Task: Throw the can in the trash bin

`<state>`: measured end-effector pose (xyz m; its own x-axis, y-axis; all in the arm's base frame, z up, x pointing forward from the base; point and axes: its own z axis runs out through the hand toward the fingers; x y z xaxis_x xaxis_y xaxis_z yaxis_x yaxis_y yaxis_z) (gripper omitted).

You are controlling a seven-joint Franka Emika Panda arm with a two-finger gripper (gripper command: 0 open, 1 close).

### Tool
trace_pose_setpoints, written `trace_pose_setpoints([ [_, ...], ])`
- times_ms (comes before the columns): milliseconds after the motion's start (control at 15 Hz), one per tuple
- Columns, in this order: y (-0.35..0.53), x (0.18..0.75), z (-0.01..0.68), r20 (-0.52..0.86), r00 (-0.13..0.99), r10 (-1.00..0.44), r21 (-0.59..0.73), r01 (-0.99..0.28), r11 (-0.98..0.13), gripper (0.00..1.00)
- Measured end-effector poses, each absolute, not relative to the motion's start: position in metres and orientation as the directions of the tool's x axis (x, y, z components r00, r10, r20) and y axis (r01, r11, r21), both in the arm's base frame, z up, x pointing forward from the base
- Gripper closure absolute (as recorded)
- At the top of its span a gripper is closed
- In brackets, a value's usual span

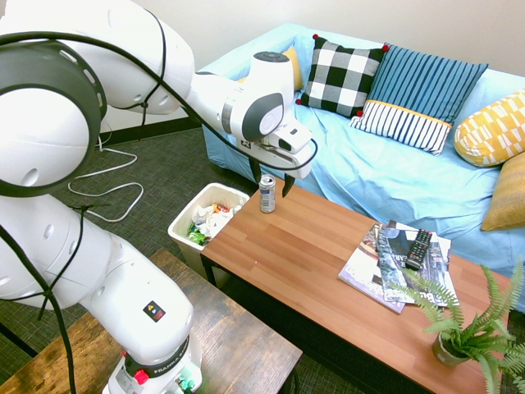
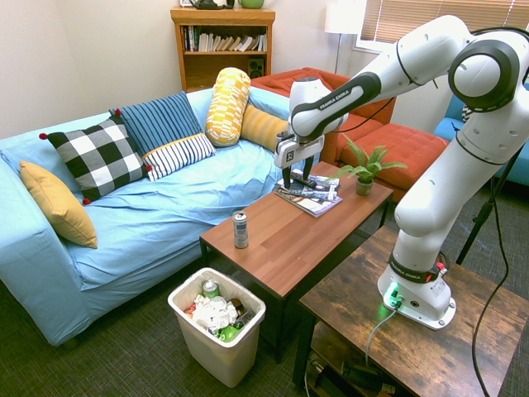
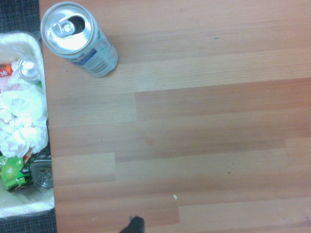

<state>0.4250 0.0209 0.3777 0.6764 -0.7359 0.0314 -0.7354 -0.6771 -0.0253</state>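
The can [image 1: 267, 194] is a slim silver drink can standing upright near the end of the wooden coffee table [image 1: 312, 263], close to the edge above the trash bin. In the wrist view its opened top [image 3: 68, 29] faces the camera. The white trash bin [image 1: 184, 222] sits on the carpet just past that table end and holds crumpled paper, wrappers and another can. My gripper [image 2: 294, 178] hangs open and empty above the table, higher than the can [image 2: 240, 229] and a little further along the table from the trash bin [image 2: 219, 356].
A stack of magazines [image 1: 385, 263] with a black remote [image 1: 419, 246] lies mid-table, and a potted fern [image 1: 467, 332] stands at the far end. A blue sofa [image 1: 385, 180] with several cushions runs along the table's long side.
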Motion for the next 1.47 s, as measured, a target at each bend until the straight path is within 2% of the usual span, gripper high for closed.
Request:
trace_pose_setpoints([
  [333, 0.043, 0.457, 0.37, 0.063, 0.686, -0.725, -0.056, -0.723, -0.689, 0.0],
  [733, 0.118, 0.518, 0.29, 0.069, 0.689, -0.722, -0.041, -0.721, -0.692, 0.0],
  [1467, 0.153, 0.556, 0.215, 0.081, 0.67, -0.738, -0.045, -0.737, -0.674, 0.0],
])
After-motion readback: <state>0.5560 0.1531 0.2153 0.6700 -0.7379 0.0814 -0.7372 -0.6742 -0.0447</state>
